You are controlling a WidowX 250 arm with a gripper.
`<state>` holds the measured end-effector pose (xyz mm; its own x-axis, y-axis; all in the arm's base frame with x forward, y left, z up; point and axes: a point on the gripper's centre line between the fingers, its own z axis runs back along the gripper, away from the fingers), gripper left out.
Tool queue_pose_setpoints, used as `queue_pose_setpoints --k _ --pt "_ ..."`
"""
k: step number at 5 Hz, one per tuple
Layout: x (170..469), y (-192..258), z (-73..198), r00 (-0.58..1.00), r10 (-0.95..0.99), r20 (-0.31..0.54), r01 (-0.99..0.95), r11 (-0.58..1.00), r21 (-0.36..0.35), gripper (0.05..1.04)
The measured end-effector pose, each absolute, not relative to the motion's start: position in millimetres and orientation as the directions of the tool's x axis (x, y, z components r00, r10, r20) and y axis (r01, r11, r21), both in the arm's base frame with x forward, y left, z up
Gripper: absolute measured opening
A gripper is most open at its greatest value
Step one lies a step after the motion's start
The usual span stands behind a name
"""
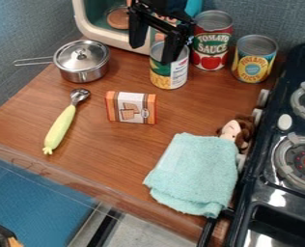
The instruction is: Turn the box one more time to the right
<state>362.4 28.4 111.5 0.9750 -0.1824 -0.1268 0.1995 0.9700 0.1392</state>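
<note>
"Where's the small orange-and-white cardboard box (131, 107)?"

"Upright on the brown wooden table (110, 159), near the metal scoop with the pale green handle (60, 125)."

"And the black end effector (153, 54)?"

"Well apart from the box, up by the yellow-and-white labelled tin can (169, 77), its fingers spread."

There are three cans: one can (170, 77), a second can (212, 41) and a third can (254, 60). There is one box (131, 107), one pot (83, 73) with one lid (81, 54), one spoon (62, 123), one folded cloth (194, 173) and one doll (243, 128). The one stove (281, 193) shows two burners (303, 159) and at least two knobs (263, 98).
</note>
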Motion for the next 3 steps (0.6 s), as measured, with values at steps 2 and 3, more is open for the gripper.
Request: queue_pose_setpoints --k 2,3 --pt "381.0 34.5 98.3 0.979 -0.165 -0.117 0.184 0.967 0.177 0.999" --pt "382.4 31.9 102.1 0.982 -0.152 -0.113 0.171 0.968 0.181 1.0"
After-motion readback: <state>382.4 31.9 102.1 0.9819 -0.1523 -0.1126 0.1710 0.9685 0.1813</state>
